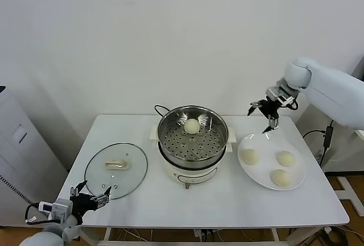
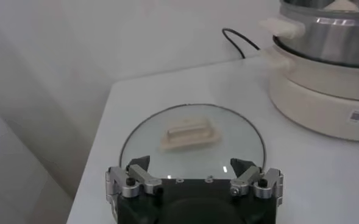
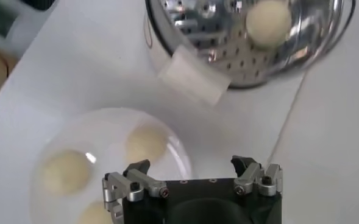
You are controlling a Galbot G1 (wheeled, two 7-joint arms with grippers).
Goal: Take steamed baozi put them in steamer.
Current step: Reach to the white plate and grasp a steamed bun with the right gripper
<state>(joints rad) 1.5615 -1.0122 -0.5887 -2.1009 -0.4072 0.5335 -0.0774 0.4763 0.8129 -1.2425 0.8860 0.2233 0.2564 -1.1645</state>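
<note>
Just below right gripper (image 1: 269,116): baozi (image 1: 249,156) (plated)

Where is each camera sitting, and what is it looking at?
Head view: up on the robot's head, looking forward and down at the white table, steamer, glass lid and plate; both arms show, left claw low by the lid, right claw above the plate's far edge.
Left wrist view: on the left arm, facing the glass lid; its own open claw shows.
Right wrist view: on the right arm, looking down at the plate's baozi; its open claw shows.
Shared: head and right wrist views both show the one baozi in the steamer.
</note>
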